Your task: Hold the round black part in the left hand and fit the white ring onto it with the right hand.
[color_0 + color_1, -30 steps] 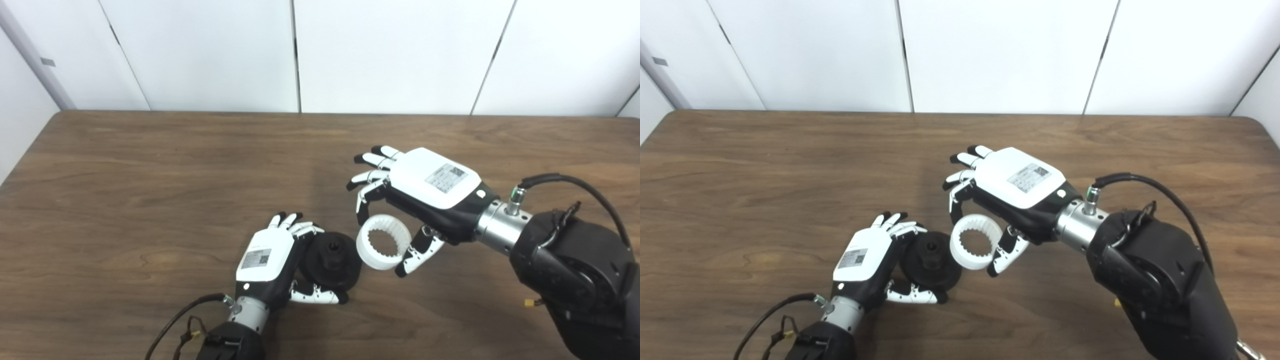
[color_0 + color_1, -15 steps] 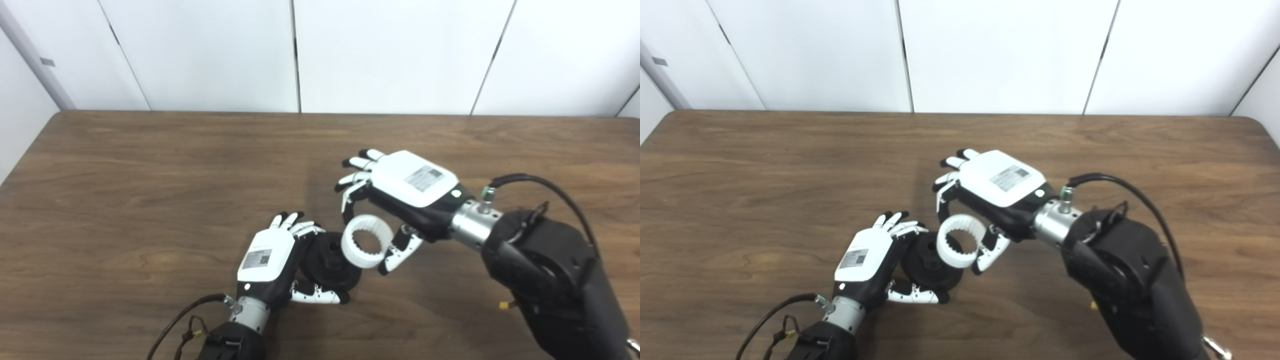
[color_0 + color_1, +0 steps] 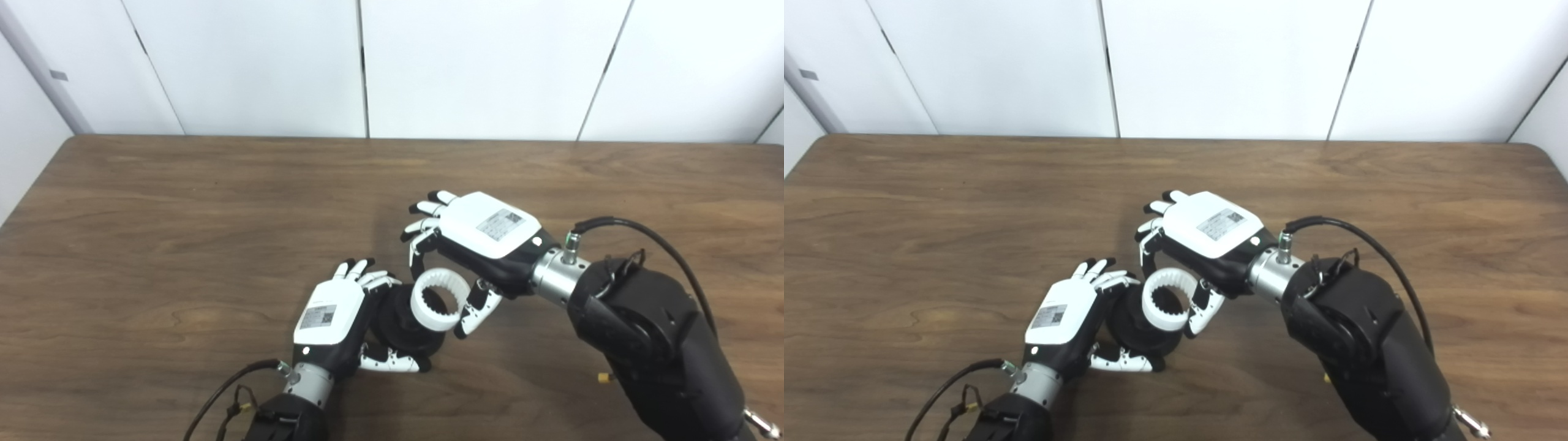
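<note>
My left hand (image 3: 331, 318) is shut on the round black part (image 3: 401, 334), which it holds low over the table near the front centre, thumb under its lower edge. The part's raised hub faces up and to the right. My right hand (image 3: 484, 236) is shut on the white ring (image 3: 436, 298), pinching it between thumb and fingers. The ring has teeth on its inner face and now is over the black part's right side, not yet over the hub.
The brown wooden table (image 3: 184, 214) stretches wide to the left and back. White wall panels (image 3: 478, 61) stand behind its far edge. My bulky right forearm (image 3: 649, 331) crosses the front right of the table.
My right hand has carried the white ring left and down, from beside the black part to over its right side, short of the hub. The left hand and black part have stayed nearly still.
</note>
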Available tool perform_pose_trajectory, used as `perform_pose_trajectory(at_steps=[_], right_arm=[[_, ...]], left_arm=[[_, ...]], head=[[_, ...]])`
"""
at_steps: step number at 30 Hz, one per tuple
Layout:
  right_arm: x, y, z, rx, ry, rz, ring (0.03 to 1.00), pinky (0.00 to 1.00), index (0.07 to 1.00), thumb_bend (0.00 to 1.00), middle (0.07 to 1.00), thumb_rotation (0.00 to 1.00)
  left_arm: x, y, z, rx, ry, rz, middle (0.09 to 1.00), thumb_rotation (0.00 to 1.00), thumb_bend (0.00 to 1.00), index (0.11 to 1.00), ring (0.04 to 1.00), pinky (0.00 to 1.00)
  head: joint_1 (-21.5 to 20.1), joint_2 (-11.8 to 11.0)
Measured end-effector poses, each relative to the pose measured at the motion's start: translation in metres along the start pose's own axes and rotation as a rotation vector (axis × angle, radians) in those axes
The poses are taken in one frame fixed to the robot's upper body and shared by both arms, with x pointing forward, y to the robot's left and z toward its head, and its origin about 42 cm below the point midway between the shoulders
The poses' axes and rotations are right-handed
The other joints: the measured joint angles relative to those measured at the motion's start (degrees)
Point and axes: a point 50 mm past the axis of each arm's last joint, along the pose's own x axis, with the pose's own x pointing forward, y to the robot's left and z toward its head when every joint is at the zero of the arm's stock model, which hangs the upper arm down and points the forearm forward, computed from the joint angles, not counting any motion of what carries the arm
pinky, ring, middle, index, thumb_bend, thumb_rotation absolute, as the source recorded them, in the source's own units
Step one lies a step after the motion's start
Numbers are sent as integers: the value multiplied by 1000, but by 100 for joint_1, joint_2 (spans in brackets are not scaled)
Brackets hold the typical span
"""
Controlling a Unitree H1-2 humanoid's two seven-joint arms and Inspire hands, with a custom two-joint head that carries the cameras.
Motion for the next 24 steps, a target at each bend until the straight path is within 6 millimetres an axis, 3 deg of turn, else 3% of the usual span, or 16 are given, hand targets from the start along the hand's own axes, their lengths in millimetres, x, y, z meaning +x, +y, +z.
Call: perform_pose_trajectory(at_steps=[24], right_arm=[[19, 7, 11, -16, -34, 10, 969, 1000, 486, 524, 843, 137]], left_arm=[[3, -1, 11, 17, 4, -7, 838, 62, 522, 486, 943, 1000]], head=[[202, 61]])
